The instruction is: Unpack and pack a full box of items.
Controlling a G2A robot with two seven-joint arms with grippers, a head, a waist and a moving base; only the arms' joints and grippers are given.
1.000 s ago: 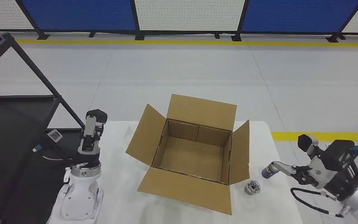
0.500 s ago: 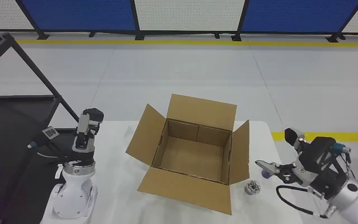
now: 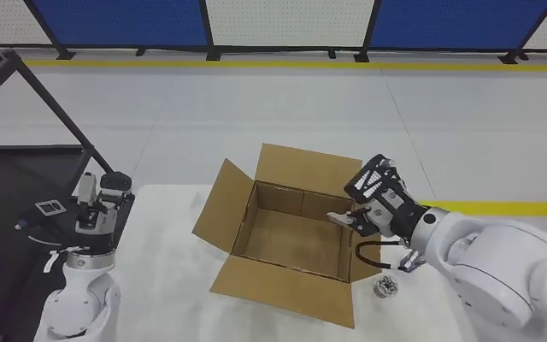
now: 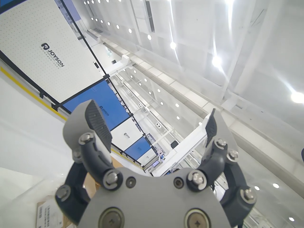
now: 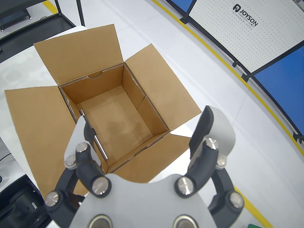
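Pegboard panel [image 5: 237, 48] carries printed logo [image 5: 245, 16]; box [image 5: 114, 110] open (right jaws spread)

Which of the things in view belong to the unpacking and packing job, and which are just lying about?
Job:
- cardboard box, open on the table
- thin metal rod inside the box
- small round metal part beside the box
- right gripper, open over the box

Lying about:
- black cart beside the table
- blue and white panels behind
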